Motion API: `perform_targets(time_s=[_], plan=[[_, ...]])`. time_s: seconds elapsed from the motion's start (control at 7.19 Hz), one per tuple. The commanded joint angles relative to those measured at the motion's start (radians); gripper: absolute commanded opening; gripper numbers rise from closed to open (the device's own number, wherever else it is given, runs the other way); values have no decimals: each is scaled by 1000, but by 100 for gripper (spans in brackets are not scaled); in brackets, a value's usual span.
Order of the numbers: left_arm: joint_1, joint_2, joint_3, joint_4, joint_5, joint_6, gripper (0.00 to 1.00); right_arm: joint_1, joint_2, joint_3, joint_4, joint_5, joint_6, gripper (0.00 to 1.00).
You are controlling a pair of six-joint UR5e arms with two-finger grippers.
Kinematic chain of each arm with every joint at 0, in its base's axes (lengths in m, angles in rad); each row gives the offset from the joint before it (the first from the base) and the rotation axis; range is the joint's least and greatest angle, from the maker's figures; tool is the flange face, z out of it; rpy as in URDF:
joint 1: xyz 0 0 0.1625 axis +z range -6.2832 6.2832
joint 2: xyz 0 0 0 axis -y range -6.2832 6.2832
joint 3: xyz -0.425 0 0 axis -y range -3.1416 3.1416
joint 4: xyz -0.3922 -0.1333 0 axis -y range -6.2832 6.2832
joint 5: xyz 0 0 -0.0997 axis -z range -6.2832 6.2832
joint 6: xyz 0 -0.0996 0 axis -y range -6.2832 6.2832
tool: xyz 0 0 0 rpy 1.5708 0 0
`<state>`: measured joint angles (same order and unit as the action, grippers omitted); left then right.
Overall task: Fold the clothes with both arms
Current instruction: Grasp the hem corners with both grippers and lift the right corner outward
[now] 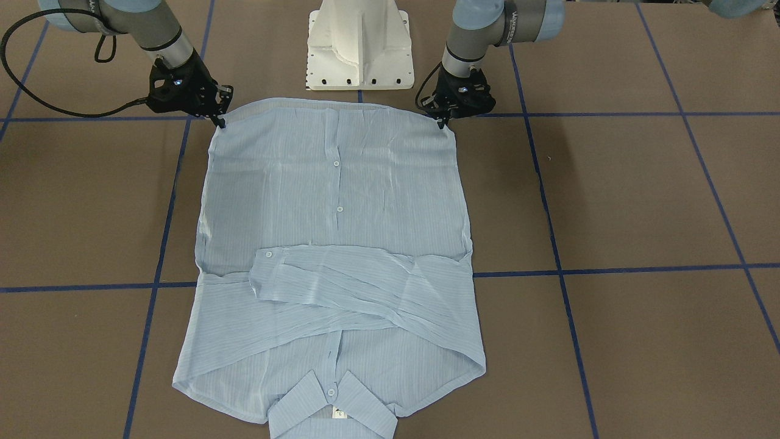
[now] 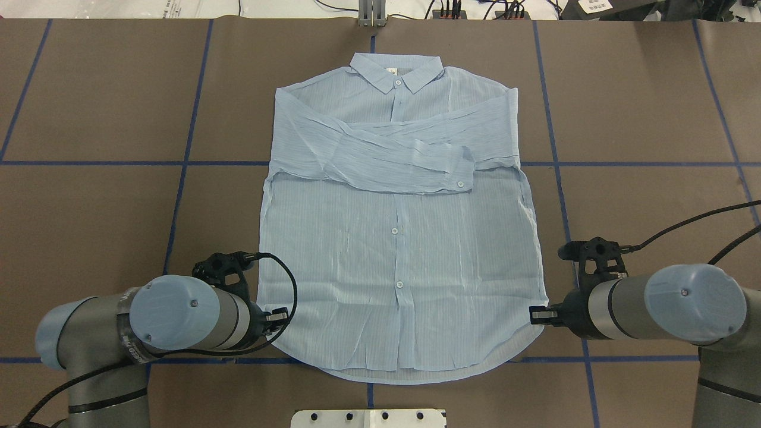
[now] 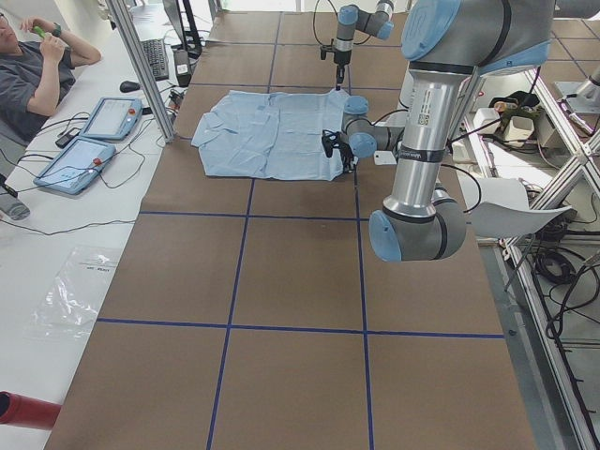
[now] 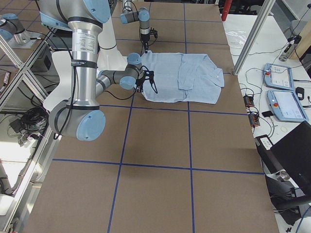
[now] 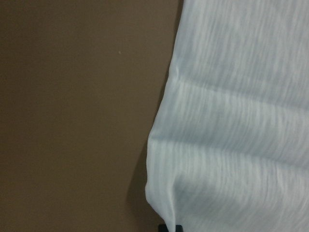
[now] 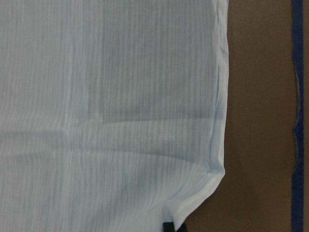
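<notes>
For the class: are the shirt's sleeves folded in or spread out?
Folded in: both sleeves lie crossed over the chest of the shirt.

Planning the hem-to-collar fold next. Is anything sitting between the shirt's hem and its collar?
Nothing visible blocks it. On the shirt, only its own folded sleeves lie flat across the chest; left gripper and right gripper sit at the hem corners.
</notes>
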<state>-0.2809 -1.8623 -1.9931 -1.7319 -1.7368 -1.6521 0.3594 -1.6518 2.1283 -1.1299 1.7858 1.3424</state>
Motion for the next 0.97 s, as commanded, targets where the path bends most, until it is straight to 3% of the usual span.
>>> perform_targets(time_s=[0.0, 0.28, 0.83], plan=[[-46, 0, -59, 6, -7, 74, 0, 73, 1, 18, 6, 76, -8, 0], [-55, -5, -69, 31, -7, 120, 0, 166, 0, 22, 6, 179, -14, 0], [-72, -6, -84, 31, -47, 137, 0, 245, 0, 16, 6, 245, -34, 0]])
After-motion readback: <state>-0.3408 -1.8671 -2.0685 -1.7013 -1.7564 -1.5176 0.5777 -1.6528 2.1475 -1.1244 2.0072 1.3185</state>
